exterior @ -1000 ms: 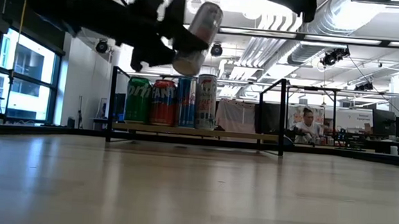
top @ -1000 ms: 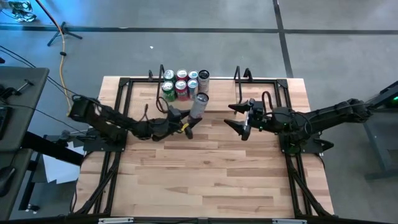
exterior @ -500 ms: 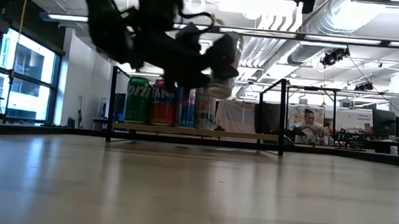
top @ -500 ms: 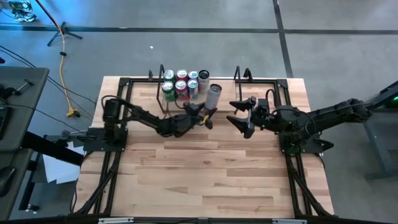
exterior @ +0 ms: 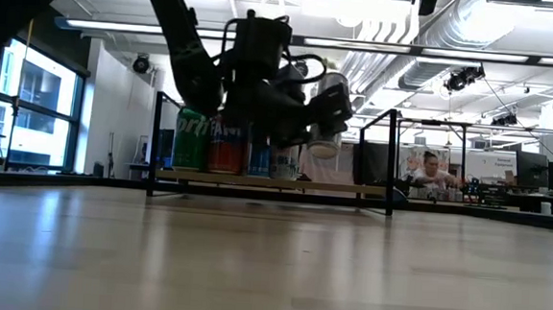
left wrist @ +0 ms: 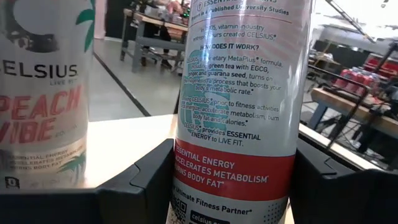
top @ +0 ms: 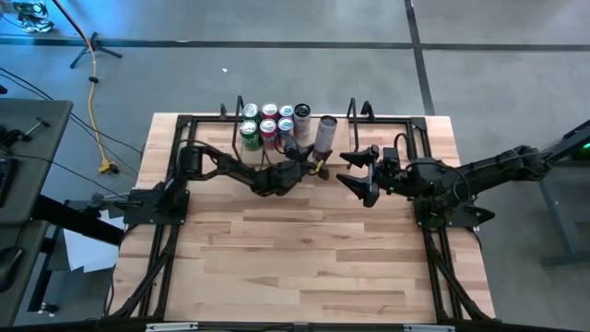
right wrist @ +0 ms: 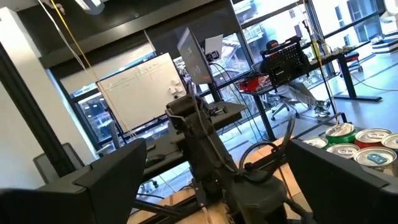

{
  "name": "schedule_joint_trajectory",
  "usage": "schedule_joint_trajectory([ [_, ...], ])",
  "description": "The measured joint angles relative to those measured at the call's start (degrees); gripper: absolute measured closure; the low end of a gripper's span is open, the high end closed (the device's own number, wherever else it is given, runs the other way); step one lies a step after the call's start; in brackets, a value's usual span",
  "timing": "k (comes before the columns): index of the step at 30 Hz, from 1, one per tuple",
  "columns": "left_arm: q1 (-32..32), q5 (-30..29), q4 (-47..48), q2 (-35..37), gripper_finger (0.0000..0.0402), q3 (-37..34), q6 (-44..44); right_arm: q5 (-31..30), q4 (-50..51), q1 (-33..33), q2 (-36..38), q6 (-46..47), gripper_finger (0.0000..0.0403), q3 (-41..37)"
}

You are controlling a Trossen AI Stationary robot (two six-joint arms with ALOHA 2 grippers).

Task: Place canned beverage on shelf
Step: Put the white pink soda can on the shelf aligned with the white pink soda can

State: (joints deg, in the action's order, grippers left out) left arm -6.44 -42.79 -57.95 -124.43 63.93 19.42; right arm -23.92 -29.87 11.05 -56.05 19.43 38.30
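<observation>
One tall white-and-red Celsius can (top: 324,134) is clamped in the left end effector (top: 313,159), held above the low pale-wood shelf (exterior: 351,188) just beside the cans already there (top: 272,124) — a tilted release could topple it into them. Across the worktop (top: 304,258), the right end effector (top: 358,175) waits, fingers spread.

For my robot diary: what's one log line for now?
left gripper: holds can above shelf | right gripper: open, waiting | cans shelved

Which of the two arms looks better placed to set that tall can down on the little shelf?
The left. Its pincer already grips the can above the shelf, beside the standing cans. The right pincer hangs open and empty nearby.
</observation>
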Motion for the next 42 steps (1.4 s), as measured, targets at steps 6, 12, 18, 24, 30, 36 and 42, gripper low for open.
schedule_joint_trajectory([
  [6,-0.74,0.08,0.77,-2.8,0.0207,2.2,-0.02,0.13,0.04,0.0,-0.02,0.22,0.0031,0.0],
  [12,-0.74,-0.33,2.76,-3.77,0.0206,3.54,-0.04,0.13,0.05,0.0,-0.02,0.26,0.0031,0.0],
  [18,-1.67,-1.3,7.73,-3.71,0.0206,3.97,1.2,0.12,0.46,0.0,-0.02,0.26,0.0031,0.0],
  [24,-2.59,-1.42,8.63,-3.71,0.0206,3.99,3.02,0.11,0.93,0.0,-0.02,0.14,0.0031,0.0],
  [30,-2.6,-1.3,8.79,-3.71,0.0206,3.99,3.04,0.11,0.91,0.0,-0.04,9.14,0.0031,0.0],
  [36,-2.69,-1.45,8.83,-3.71,0.0206,3.99,3.04,0.06,2.76,-0.2,-0.28,16.8,0.0031,0.0],
  [42,-2.95,-1.88,9.34,-4.17,0.0207,4.12,3.14,-0.33,4.09,-2.92,-0.52,18.79,0.0031,0.0],
])
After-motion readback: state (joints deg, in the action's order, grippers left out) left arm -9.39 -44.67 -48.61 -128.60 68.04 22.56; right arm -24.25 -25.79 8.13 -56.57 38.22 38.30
